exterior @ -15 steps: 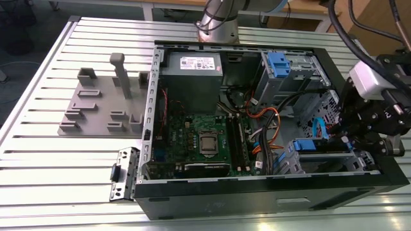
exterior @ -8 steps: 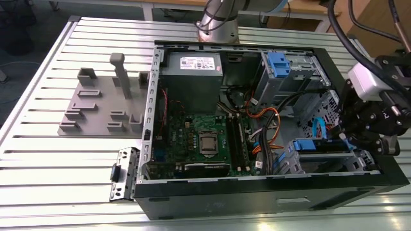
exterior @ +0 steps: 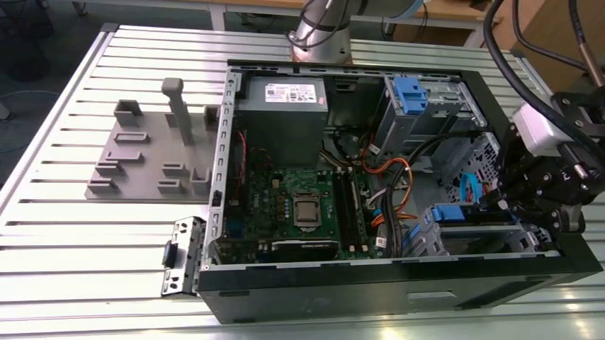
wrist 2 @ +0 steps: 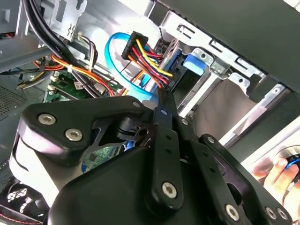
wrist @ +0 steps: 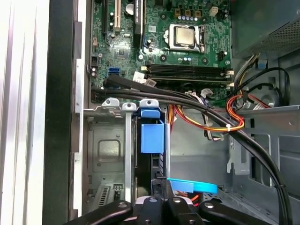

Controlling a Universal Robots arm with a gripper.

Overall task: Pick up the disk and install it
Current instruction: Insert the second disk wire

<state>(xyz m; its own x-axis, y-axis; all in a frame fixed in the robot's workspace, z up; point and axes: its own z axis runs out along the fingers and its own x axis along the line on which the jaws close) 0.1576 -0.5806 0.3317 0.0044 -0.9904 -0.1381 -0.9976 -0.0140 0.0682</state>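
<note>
First wrist view: the gripper (wrist: 161,180) hangs inside the open computer case (wrist: 61,117), right at the mouth of the metal drive cage (wrist: 126,140). The disk (wrist: 152,136) stands on edge in that cage just ahead of the gripper, and its blue bracket tab points away from the tool. The gripper is closed and holds nothing. From these pictures I cannot tell whether the disk is pushed fully home.

The main risk, as I judge it, is the wiring. A flat blue data cable (wrist: 192,186) curls right beside the gripper. In the second wrist view a plug with red, yellow and black wires (wrist 2: 145,58) sits just beyond the tool's tip. Thick black cables (wrist: 253,145) cross the cage to one side. Any sideways drift or a fast pull-back could hook one of these, tugging a plug loose or dragging the disk askew in its rails.

A skewed push could also jam the bracket against the cage wall and bend the tab.

What looks like a person's hand (wrist 2: 276,171) shows behind the tool, outside the case. A wide swing of the arm that way could strike it.
</note>
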